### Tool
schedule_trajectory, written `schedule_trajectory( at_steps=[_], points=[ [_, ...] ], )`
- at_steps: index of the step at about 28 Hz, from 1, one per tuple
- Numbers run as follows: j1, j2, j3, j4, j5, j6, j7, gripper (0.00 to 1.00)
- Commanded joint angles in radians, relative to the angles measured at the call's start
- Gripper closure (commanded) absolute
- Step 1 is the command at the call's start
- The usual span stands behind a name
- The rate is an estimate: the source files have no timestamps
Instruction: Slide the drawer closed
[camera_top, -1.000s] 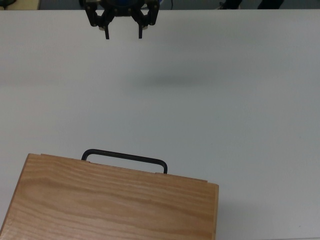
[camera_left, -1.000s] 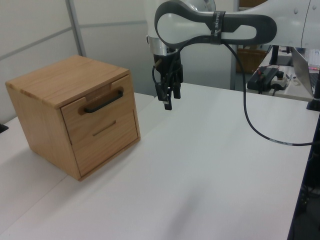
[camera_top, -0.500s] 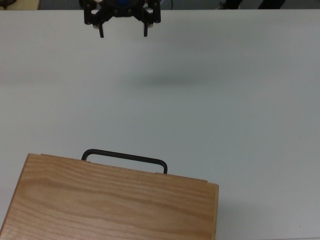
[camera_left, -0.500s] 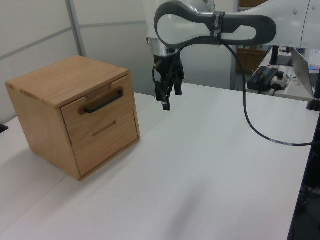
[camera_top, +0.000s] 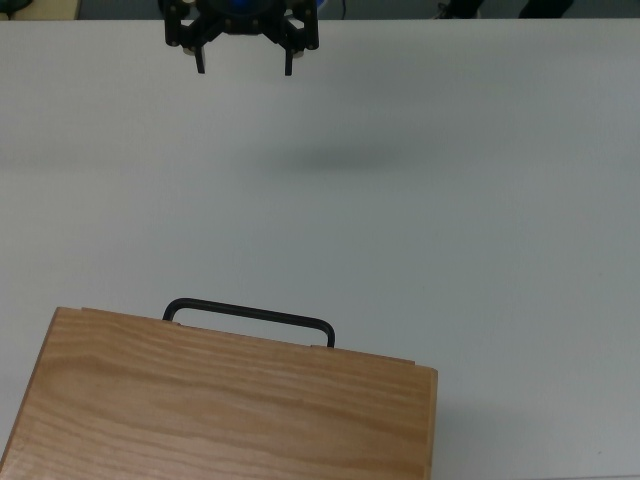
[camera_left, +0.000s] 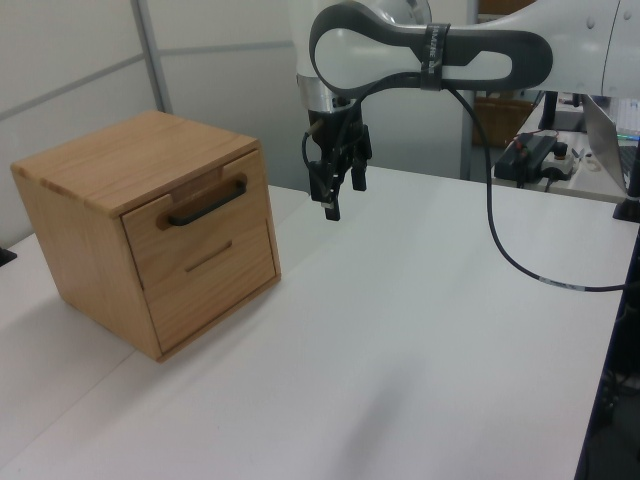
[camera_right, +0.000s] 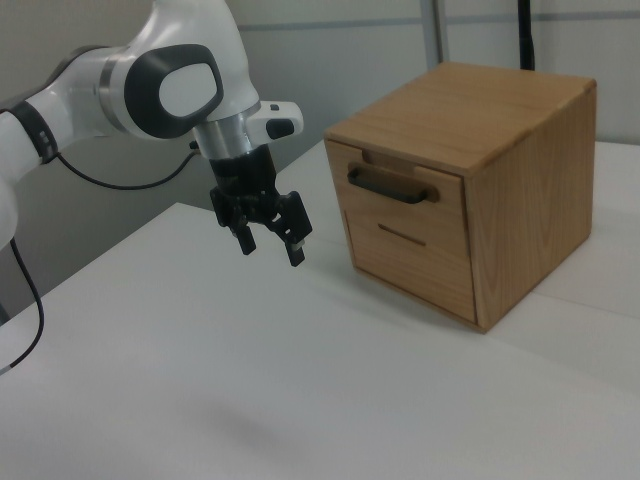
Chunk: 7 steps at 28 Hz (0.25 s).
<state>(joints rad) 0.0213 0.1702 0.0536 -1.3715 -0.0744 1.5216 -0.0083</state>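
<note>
The drawer (camera_left: 192, 222) is the upper one of a light wooden cabinet (camera_left: 110, 165) and carries a black bar handle (camera_left: 207, 204). Its front stands slightly proud of the cabinet face in the left view and in the right view, where the drawer (camera_right: 404, 205) faces the arm. From the top view only the handle (camera_top: 248, 318) shows past the cabinet top. My gripper (camera_left: 336, 203) hangs open above the white table, well away from the drawer, with nothing between its fingers. It also appears as the gripper (camera_top: 244, 68) at the top view's upper edge and the gripper (camera_right: 271, 251) to the right view's left of the cabinet.
The white table (camera_left: 400, 330) stretches between the gripper and the cabinet. A lower drawer front (camera_left: 212, 268) sits under the handled one. A black cable (camera_left: 505, 250) hangs from the arm over the table. Black devices (camera_left: 535, 150) lie at the left view's far right.
The fingers have spread wider apart than a second ago. The gripper has stayed in place. The drawer has not moved.
</note>
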Motion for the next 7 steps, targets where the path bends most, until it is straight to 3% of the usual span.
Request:
schedule_trajectory(
  at_steps=[1, 7],
  points=[
    [0.0, -0.015, -0.006, -0.021, 0.024, 0.0, 0.021, 0.0],
    [0.0, -0.026, -0.015, -0.021, 0.039, 0.025, 0.085, 0.0]
  ],
)
